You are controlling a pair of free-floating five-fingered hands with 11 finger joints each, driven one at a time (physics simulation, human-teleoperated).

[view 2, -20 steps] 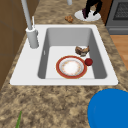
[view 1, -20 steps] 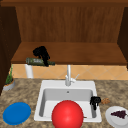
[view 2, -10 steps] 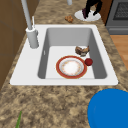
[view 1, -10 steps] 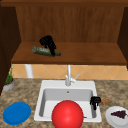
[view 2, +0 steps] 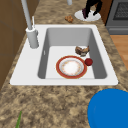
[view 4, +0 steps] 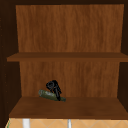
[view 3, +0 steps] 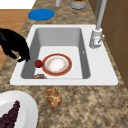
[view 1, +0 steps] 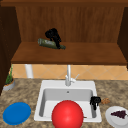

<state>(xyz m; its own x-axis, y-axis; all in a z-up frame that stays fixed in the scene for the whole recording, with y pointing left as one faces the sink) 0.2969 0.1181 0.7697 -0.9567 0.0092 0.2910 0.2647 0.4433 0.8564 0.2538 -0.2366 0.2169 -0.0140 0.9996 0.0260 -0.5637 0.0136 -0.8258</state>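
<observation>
Left hand [view 1: 53,35] curled round a green bottle [view 1: 50,43] (lying sideways) over the shelf [view 1: 75,55], right hand [view 1: 95,101] with bent fingers, holding nothing, at the sink's [view 1: 67,87] four o'clock edge

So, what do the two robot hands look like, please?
Both are plain black and human-like in shape, with separate fingers and a thumb. The left robot hand and the right robot hand float free: no arm, wrist sleeve or cable is attached. No markings or other colours are visible on them.
</observation>
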